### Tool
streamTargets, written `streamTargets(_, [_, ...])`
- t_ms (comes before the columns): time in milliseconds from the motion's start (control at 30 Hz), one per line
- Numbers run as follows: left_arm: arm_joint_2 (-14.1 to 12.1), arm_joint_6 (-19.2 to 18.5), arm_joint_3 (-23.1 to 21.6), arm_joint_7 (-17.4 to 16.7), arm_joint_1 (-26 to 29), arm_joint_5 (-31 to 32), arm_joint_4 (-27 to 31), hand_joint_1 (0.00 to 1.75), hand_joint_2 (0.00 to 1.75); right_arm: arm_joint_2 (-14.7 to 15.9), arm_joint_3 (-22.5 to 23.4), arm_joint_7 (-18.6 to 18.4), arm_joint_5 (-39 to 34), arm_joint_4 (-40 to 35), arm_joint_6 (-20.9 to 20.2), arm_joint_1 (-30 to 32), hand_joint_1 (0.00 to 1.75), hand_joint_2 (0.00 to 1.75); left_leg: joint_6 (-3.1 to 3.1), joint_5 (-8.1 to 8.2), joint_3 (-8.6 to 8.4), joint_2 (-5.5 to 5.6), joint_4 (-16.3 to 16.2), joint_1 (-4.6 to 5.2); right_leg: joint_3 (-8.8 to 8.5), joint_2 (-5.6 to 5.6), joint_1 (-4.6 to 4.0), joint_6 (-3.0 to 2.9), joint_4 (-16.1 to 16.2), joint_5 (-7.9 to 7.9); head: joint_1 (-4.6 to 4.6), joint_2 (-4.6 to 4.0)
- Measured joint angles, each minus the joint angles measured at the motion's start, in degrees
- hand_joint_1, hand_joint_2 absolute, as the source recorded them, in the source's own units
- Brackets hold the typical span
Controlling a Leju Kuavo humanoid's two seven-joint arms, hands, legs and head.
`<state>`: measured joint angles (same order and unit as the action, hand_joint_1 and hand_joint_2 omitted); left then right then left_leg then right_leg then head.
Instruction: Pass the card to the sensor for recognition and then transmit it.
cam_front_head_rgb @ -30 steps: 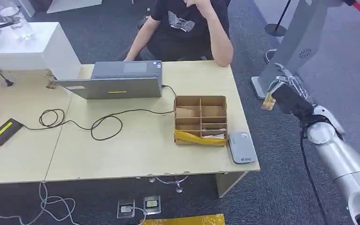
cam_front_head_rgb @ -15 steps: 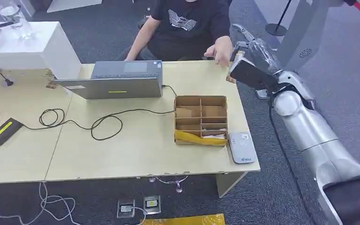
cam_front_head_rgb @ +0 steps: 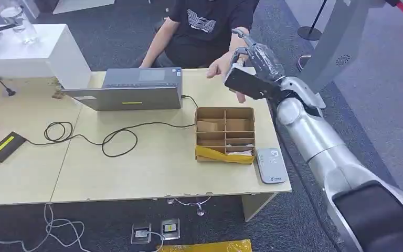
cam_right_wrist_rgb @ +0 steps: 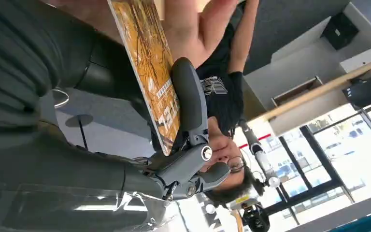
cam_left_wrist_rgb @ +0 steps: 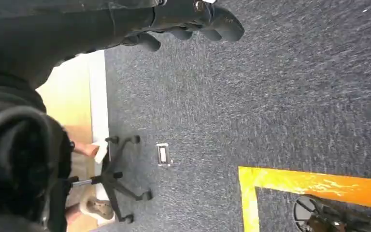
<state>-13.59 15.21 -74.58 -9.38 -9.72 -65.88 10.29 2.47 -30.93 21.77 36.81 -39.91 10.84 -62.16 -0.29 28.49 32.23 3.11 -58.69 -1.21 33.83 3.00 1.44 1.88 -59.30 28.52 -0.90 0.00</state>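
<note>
floor: two floor sockets [cam_front_head_rgb: 156, 230] and loose cables under the table front edge; yellow tape strip [cam_front_head_rgb: 207, 246] on dark carpet.
left hand [cam_left_wrist_rgb: 193, 21]: hangs by the robot's body over carpet, dark fingers curled in, nothing in them.
table [cam_front_head_rgb: 136, 173]: light wood, wide.
card reader [cam_front_head_rgb: 271, 164]: grey, flat, near right corner of table, just beside the box.
cardboard box [cam_front_head_rgb: 224, 135]: open top, divided compartments, yellow strip along front wall; sits right of centre.
cables: black cable [cam_front_head_rgb: 110, 137] loops across table from laptop; black power adapter [cam_front_head_rgb: 3, 145] with yellow label at left edge.
laptop [cam_front_head_rgb: 128, 90]: grey, at far side of table, facing the person.
right arm [cam_front_head_rgb: 315, 142]: silver, reaches in from lower right, across the table's right edge toward the far side.
right hand [cam_front_head_rgb: 253, 62]: raised above far right part of table, beyond the box; thumb and fingers clamp the card.
card [cam_right_wrist_rgb: 147, 67]: orange-yellow print, pinched edge-on in right hand, off the table, well apart from the reader.
person's hand [cam_front_head_rgb: 225, 67]: open, reaching up next to the card; touching or not, cannot tell.
person [cam_front_head_rgb: 204, 29]: black T-shirt, seated behind table's far edge.
</note>
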Motion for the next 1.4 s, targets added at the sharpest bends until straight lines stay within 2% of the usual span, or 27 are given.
streamTargets(367, [0.0,0.5,-0.4,-0.2,0.1,-0.1,0.0,0.00,0.00,-1.2,0.0,1.8,1.2,5.6,1.9,-0.2,1.75,1.75,0.00,0.00,0.01,-0.02,0.0,0.00,0.01,0.01,0.00,0.00,0.0,0.00,-0.02,0.00])
streamTargets(400, [0.0,0.5,-0.4,-0.2,0.1,-0.1,0.0,0.00,0.00,-1.2,0.0,1.8,1.2,5.8,1.9,-0.2,1.50,1.75,0.00,0.00,0.01,-0.02,0.0,0.00,0.01,0.00,0.00,0.00,0.0,0.00,0.00,0.00])
streamTargets(433, [0.0,0.5,-0.5,-0.2,0.1,-0.1,0.0,0.00,0.00,-1.2,0.0,1.8,1.2,6.0,1.9,-0.2,0.03,1.75,0.00,0.00,0.01,-0.02,0.0,0.00,0.01,0.00,0.00,0.00,0.0,0.00,-0.02,0.00])
streamTargets(767, [0.2,0.5,-0.8,0.5,0.1,-0.5,0.0,0.00,0.00,-1.2,0.0,1.8,2.5,8.1,3.0,-0.3,0.00,1.75,-0.01,0.01,-0.01,-0.04,0.0,0.00,0.01,0.01,0.00,0.00,0.0,0.00,-0.02,0.00])
streamTargets(1067, [0.3,0.6,-0.8,-1.2,0.1,-1.7,0.0,0.00,0.00,-0.7,0.0,1.9,4.3,8.6,1.4,-0.2,0.00,1.75,-0.01,0.01,-0.02,-0.05,0.0,0.00,0.02,0.02,0.00,0.00,0.0,0.00,-0.02,0.00])
streamTargets(1267, [0.5,1.8,-0.8,-0.6,0.2,-3.5,0.0,0.00,0.00,0.3,0.0,1.9,2.5,8.5,-0.2,0.0,0.00,1.75,-0.02,0.02,-0.05,-0.07,0.0,0.00,0.02,0.04,0.00,0.00,0.0,0.00,-0.02,0.00])
streamTargets(1400, [0.8,2.8,-0.8,-0.9,0.4,-4.4,0.0,0.00,0.00,1.8,0.0,-3.3,2.8,7.0,0.7,1.4,0.00,1.75,-0.03,0.02,-0.06,-0.09,0.0,0.00,0.02,0.03,0.00,0.00,0.0,0.00,0.00,0.00])
